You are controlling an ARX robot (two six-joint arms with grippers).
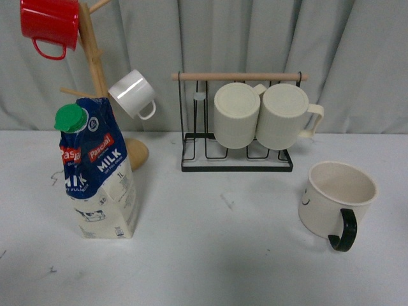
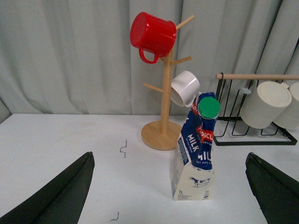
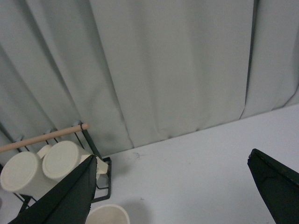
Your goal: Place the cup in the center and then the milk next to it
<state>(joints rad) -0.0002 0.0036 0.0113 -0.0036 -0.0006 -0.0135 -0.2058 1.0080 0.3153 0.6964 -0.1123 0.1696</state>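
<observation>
Standing well apart on the counter (image 1: pixel 210 255), the cup (image 1: pixel 335 201) sits at the right and the milk (image 1: pixel 99 172) at the left. The middle, in front of the wire rack (image 1: pixel 239 76), is bare, and that is probably the spot meant for both. Neither step looks begun. The front view gives this layout but shows no arm. Only the wrist views show the grippers. The left gripper (image 2: pixel 169 158) is spread wide and empty, facing the milk near the mug tree (image 2: pixel 165 102). The right gripper (image 3: pixel 173 156) is likewise wide apart and empty, its view catching only a sliver of the cup's rim near the rack.
</observation>
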